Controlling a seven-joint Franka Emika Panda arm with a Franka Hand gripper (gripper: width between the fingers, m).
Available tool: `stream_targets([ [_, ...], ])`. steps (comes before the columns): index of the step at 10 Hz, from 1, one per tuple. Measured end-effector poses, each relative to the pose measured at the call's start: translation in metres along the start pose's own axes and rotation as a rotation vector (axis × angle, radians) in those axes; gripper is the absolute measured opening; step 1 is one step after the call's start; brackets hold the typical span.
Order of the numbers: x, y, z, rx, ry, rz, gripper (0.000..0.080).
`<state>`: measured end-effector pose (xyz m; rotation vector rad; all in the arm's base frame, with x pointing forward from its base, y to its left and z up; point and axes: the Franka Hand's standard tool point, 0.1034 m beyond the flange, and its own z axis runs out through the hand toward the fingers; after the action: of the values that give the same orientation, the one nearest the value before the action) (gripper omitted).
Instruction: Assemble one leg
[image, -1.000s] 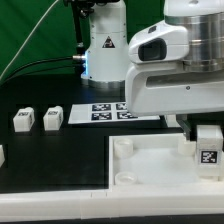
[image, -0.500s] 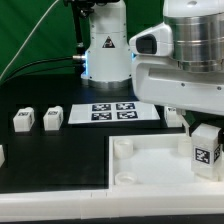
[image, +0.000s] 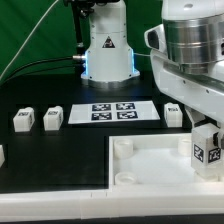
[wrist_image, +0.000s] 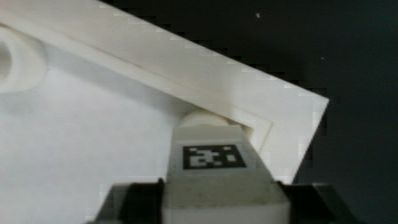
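My gripper (image: 206, 131) is shut on a leg (image: 207, 151), a small white block with a black-and-white marker on its face. It holds the leg at the exterior view's right, over the near right corner of the large white tray-shaped piece (image: 155, 162). In the wrist view the leg (wrist_image: 215, 148) sits between the fingers of my gripper (wrist_image: 214, 200), its far end at the inner corner of the tray-shaped piece (wrist_image: 89, 130). I cannot tell whether the leg touches the piece.
Two loose legs (image: 23, 120) (image: 53, 118) stand at the left, another (image: 2, 155) at the left edge, and one (image: 173, 115) behind the tray-shaped piece. The marker board (image: 110, 111) lies in the middle. The robot base (image: 107, 50) stands behind it.
The hand has turned in place. The held leg has stayed near the same corner, now slightly tilted.
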<state>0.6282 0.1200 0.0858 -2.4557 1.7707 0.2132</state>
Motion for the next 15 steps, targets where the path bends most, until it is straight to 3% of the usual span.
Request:
stream_targets([
  [1, -0.0005, 0.0000, 0.0003, 0.000, -0.001, -0.016, 0.0300],
  [2, -0.0007, 0.0000, 0.0005, 0.000, -0.001, -0.042, 0.0473],
  [3, -0.0010, 0.0000, 0.0006, -0.001, -0.001, -0.086, 0.0588],
  [4, -0.0017, -0.0001, 0.0008, -0.001, -0.002, -0.085, 0.0588],
  [5, -0.0013, 0.0000, 0.0011, -0.001, -0.002, -0.125, 0.0640],
  [12, 0.0018, 0.0003, 0.0016, -0.007, -0.006, -1.031, 0.0649],
  [15, 0.0040, -0.0007, -0.0004, -0.026, 0.006, -1.379, 0.0649],
])
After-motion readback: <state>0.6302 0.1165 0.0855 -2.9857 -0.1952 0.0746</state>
